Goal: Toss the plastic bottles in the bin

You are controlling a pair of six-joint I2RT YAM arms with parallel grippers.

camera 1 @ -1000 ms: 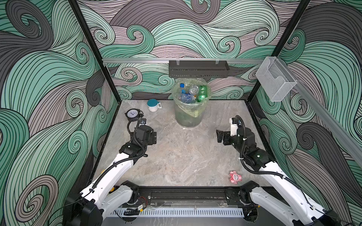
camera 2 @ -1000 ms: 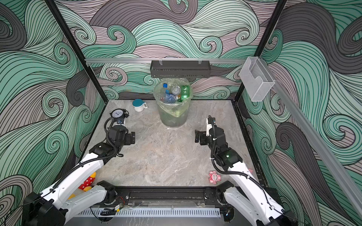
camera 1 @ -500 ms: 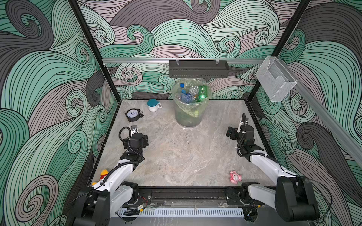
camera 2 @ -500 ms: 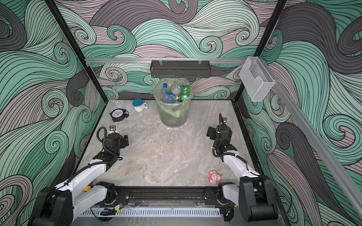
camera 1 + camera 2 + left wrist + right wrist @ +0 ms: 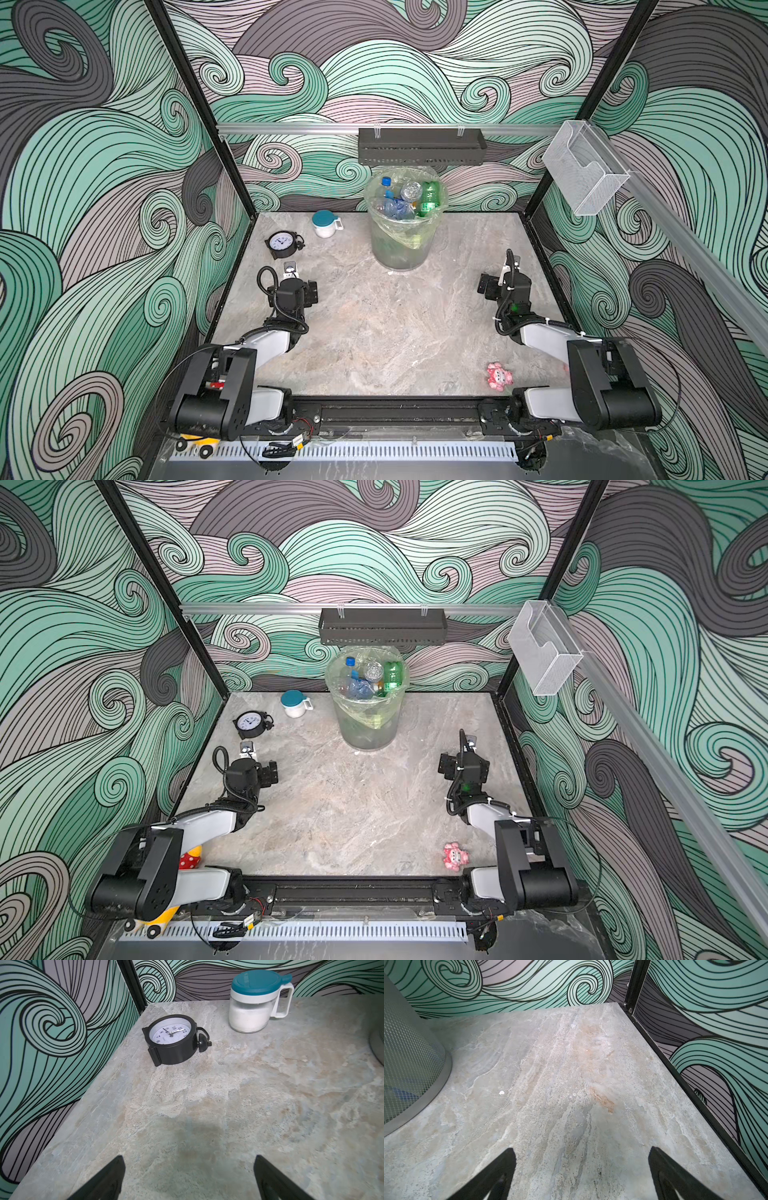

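Green and clear bottles (image 5: pixel 405 198) sit heaped in the bin (image 5: pixel 397 255); left gripper (image 5: pixel 188 1180) and right gripper (image 5: pixel 582 1176) stand spread, empty. A bump on the bin could spill the top ones

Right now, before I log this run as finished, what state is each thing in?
plastic bottles: piled inside the bin.
bin: upright, bag-lined, filled almost to the rim.
left gripper: open, empty.
right gripper: open, empty.
jar: upright, teal lid on.
alarm clock: lying face up.
pink toy: lying loose near the right arm's base.
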